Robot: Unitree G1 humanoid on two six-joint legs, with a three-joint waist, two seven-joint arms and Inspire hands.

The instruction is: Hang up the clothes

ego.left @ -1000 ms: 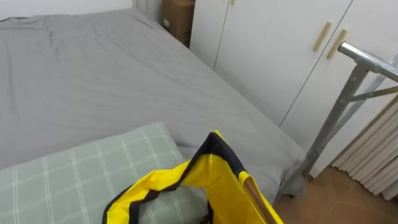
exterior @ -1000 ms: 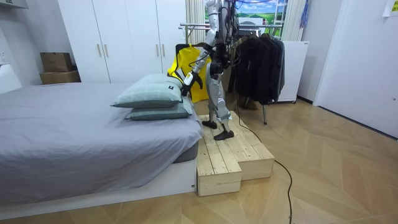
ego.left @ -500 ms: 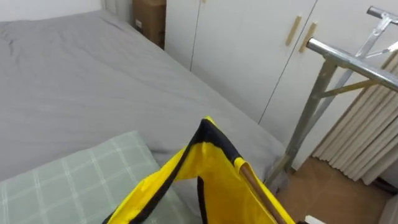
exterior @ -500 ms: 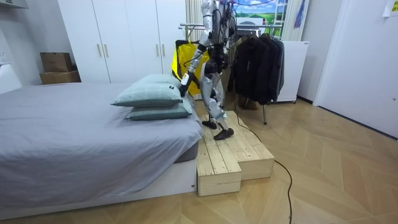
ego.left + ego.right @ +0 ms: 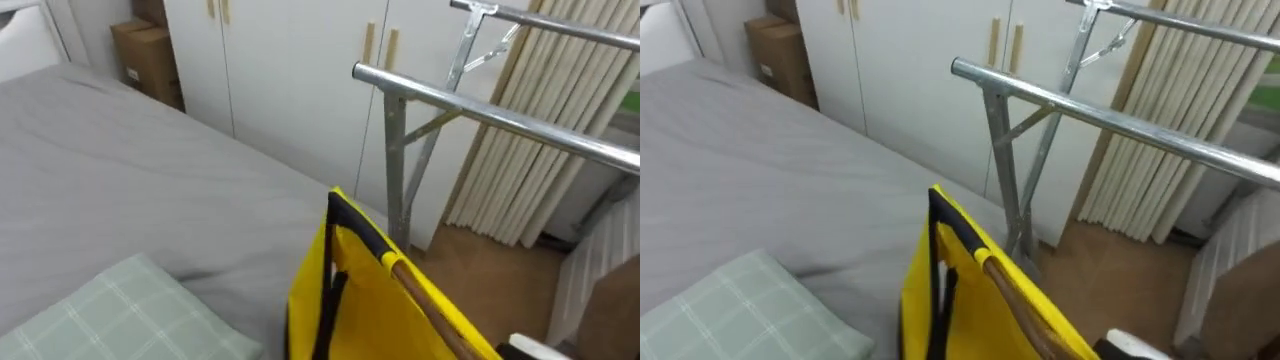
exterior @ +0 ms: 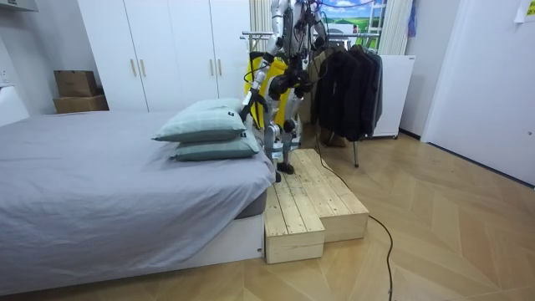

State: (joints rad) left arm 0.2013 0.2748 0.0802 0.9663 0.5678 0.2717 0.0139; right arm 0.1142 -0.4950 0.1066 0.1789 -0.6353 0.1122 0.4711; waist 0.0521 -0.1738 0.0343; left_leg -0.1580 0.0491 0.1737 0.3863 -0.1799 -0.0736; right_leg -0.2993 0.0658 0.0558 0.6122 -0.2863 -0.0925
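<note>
You have one garment (image 5: 368, 322) in play: bright yellow with black trim, draped over a wooden hanger (image 5: 420, 292). The hanger's arm slopes down toward the lower right of the eye views, and the garment's black-edged shoulder peak points upward. The cloth hangs loose below it, clear of the bed (image 5: 150, 170). The metal rack (image 5: 500, 116) stands just beyond the peak, its rail running level on an upright post with a diagonal brace.

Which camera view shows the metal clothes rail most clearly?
The right eye view: the metal clothes rail runs across the picture, with its end and upright post. The left eye view shows nearly the same, set further right. In the room view a short piece shows far off beside the robot.
</note>
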